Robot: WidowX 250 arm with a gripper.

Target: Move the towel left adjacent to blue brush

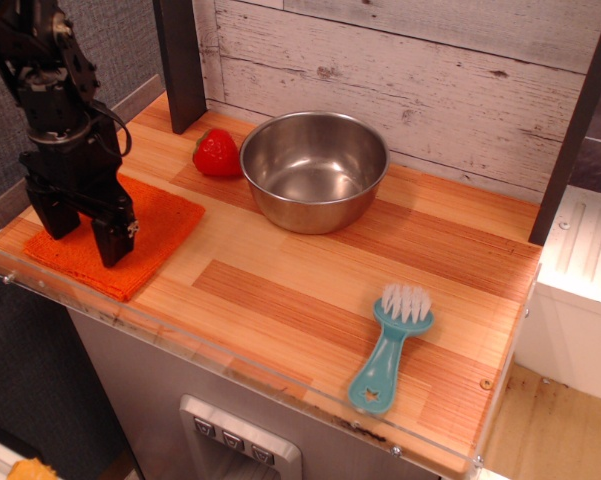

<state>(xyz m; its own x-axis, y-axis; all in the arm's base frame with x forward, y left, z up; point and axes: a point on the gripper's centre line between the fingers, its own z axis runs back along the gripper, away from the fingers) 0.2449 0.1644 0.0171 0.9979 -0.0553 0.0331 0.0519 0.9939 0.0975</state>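
Note:
The orange towel [155, 225] lies flat at the left end of the wooden counter. My black gripper [83, 232] stands over the towel with its two fingers spread apart and their tips down on or just above the cloth. It holds nothing. The teal-blue brush [388, 350] with white bristles lies at the front right of the counter, far from the towel and the gripper.
A steel bowl [314, 170] sits at the back middle. A red strawberry [216, 153] lies just left of it. A dark post [180, 60] stands at the back left. A clear plastic lip [230, 360] runs along the counter's front edge.

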